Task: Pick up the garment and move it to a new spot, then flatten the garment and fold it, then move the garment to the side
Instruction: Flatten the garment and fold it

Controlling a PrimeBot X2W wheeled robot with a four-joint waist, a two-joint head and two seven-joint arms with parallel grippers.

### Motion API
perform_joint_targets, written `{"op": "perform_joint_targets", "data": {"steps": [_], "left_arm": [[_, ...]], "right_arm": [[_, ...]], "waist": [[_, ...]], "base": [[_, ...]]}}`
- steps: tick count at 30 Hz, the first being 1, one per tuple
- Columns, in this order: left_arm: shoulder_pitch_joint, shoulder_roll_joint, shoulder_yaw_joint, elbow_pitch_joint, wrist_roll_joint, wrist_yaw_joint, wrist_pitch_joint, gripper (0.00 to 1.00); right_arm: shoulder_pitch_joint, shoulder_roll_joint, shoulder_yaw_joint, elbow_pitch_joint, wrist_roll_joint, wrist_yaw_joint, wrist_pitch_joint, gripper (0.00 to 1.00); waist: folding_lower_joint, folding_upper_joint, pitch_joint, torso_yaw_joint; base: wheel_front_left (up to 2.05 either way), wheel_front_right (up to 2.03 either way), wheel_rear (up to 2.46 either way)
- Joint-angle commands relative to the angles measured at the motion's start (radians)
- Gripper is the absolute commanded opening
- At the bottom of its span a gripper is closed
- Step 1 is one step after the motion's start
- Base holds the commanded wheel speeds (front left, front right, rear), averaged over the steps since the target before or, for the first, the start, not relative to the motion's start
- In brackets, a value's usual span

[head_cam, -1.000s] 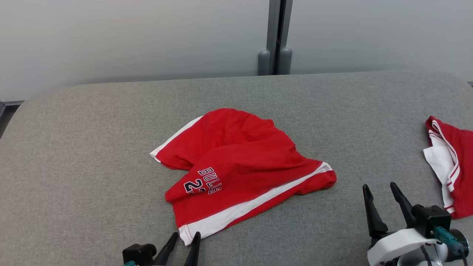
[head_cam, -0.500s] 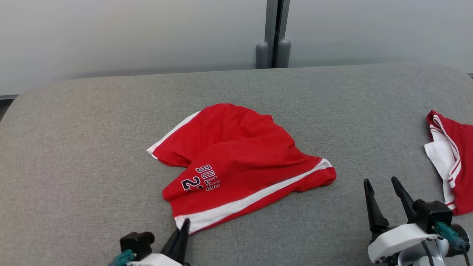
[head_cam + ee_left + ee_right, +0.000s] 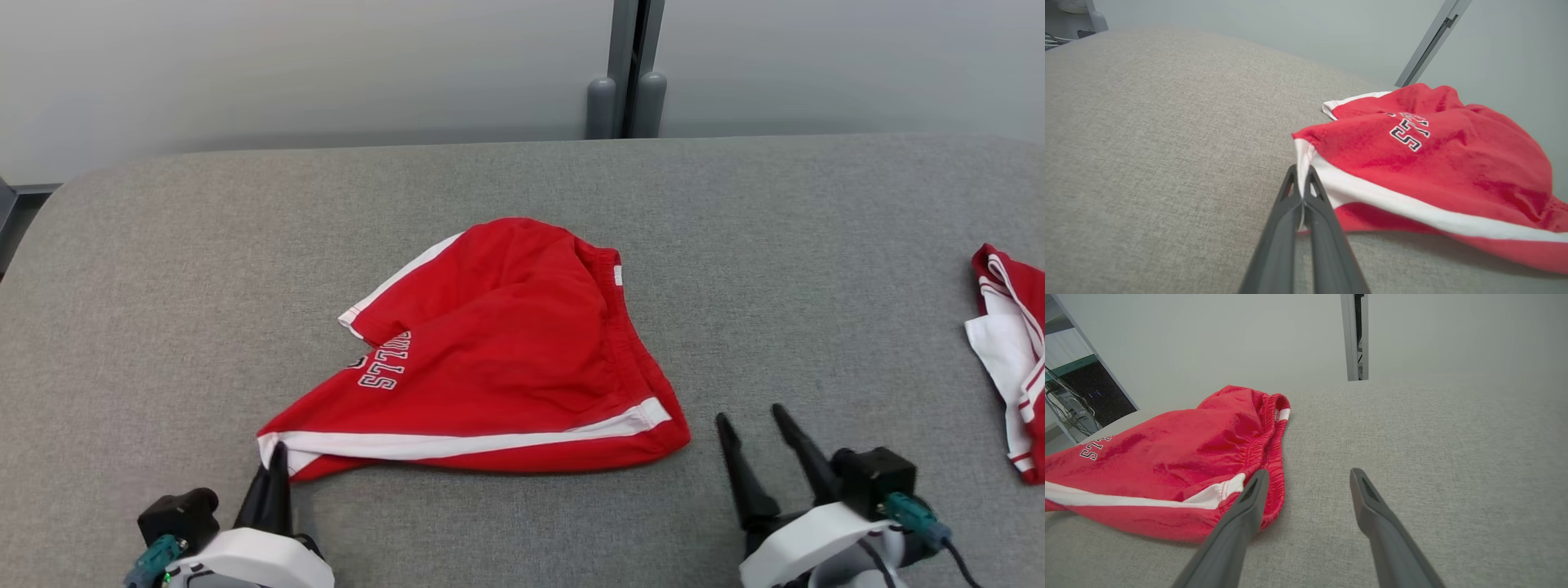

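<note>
A grey cloth-covered table (image 3: pixel 163 286) runs out to a pale wall, where a grey post (image 3: pixel 627 65) stands at 12 o'clock. At 7 o'clock in the head view, the left hand (image 3: pixel 276 457) is pinched tight on the near-left corner of the red garment (image 3: pixel 506 343). The left wrist view shows this more plainly: the white hem is caught between the two closed fingers (image 3: pixel 1286 228).

The garment lies rumpled at the table's centre. It has a white stripe (image 3: pixel 457 445) along its near edge and dark lettering (image 3: pixel 385 369) on its 9 o'clock side. The right wrist view shows its gathered waistband (image 3: pixel 1271 428) close up. It also shows a dark rack (image 3: pixel 1081 396) with cables beyond the table.

At 5 o'clock the right hand (image 3: pixel 749 412) stands wide and holds nothing, just beside the garment's right end. At 3 o'clock, by the table's edge, lies a second red-and-white cloth (image 3: pixel 1008 343).
</note>
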Motion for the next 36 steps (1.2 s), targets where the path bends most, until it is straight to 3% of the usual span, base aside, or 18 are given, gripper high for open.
{"op": "perform_joint_targets", "data": {"steps": [1,11,19,26,31,32,35,36], "left_arm": [[-0.021,0.007,0.021,-0.003,0.025,0.009,-0.001,0.0],[-0.057,0.006,0.1,0.015,0.083,-0.001,-0.001,0.0],[-0.062,0.007,0.09,0.021,0.07,-0.004,-0.001,0.0],[-0.063,0.007,0.074,0.017,0.057,0.0,-0.001,0.0],[-0.066,0.007,0.064,0.015,0.051,0.001,-0.001,0.0],[-0.066,0.007,0.063,0.014,0.05,0.001,-0.001,0.0],[-0.067,0.007,0.062,0.013,0.048,-0.001,-0.001,0.0],[-0.066,0.007,0.062,0.013,0.047,-0.001,-0.001,0.0]], "right_arm": [[-0.011,-0.006,0.027,0.007,0.029,0.0,0.0,1.0],[-0.097,-0.024,0.267,0.056,0.245,0.0,0.0,1.0],[-0.169,-0.062,0.417,0.107,0.445,0.0,0.0,1.0],[-0.226,-0.09,0.496,0.134,0.535,0.0,0.0,1.0],[-0.254,-0.101,0.532,0.167,0.572,0.0,0.0,0.82],[-0.256,-0.103,0.536,0.167,0.579,0.0,0.0,0.73],[-0.26,-0.108,0.55,0.165,0.591,0.0,0.0,0.61],[-0.261,-0.11,0.559,0.167,0.599,0.0,0.0,0.5]], "waist": [[0.0,0.0,0.005,0.004],[0.0,0.0,0.034,0.02],[0.0,0.0,0.046,0.036],[0.0,0.0,0.06,0.048],[0.0,0.0,0.065,0.053],[0.0,0.0,0.066,0.054],[0.0,0.0,0.067,0.053],[0.0,0.0,0.067,0.053]], "base": [[0.0,0.0,0.0],[0.0,0.0,0.0],[0.0,0.0,0.0],[0.0,0.0,0.0],[0.0,0.0,0.0],[0.0,0.0,0.0],[0.0,0.0,0.0],[0.0,0.0,0.0]]}}
